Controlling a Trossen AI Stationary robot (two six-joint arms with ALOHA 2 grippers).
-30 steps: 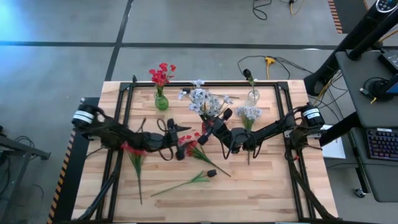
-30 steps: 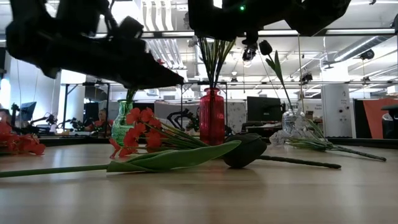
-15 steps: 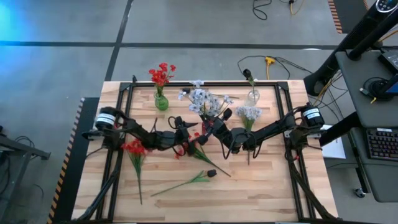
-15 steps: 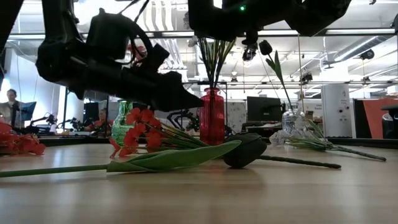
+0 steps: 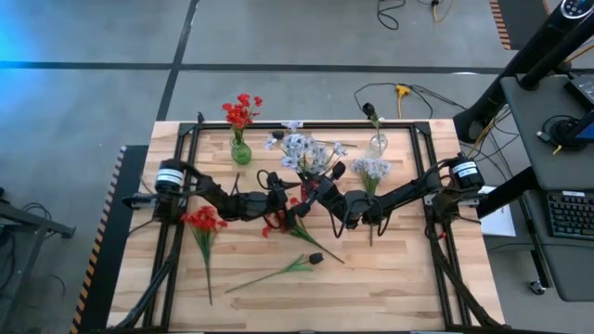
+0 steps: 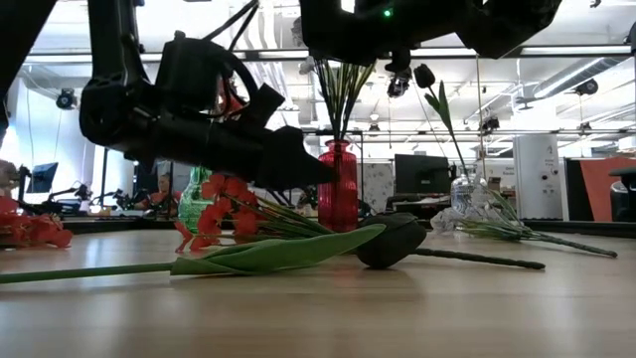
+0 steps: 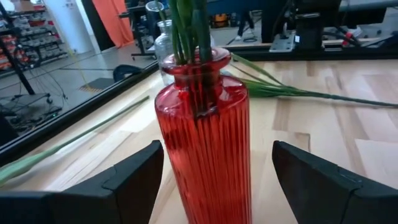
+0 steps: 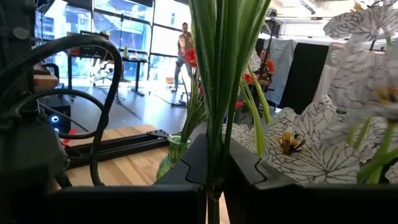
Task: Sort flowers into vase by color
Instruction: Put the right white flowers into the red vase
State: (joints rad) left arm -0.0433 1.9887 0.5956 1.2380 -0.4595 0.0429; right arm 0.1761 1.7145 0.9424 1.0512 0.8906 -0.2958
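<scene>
A red ribbed vase stands on the table's middle with pale blue-white flowers in it. My left gripper is open, low and level, one finger on each side of the vase's body; whether a finger touches the glass I cannot tell. My right gripper is shut on the flowers' green stems above the vase. More flowers lie flat on the table: red ones, a pale one and a dark bud with a long leaf. My right gripper pinches the bundle of green stems between its two fingers, below the blooms and above the vase's mouth. The fingers come about level from the table's right side and lie across the stems. The stems stand upright, their lower ends in the red vase.
A green vase with red flowers stands at the far left. A clear vase with a dark-bud stem stands at the far right. The near half of the table holds only loose stems. People and desks show in the room beyond.
My left gripper has moved down and toward the table's right, up to the red vase, and its open fingers now stand on either side of the vase. The loose flowers lie where they were.
</scene>
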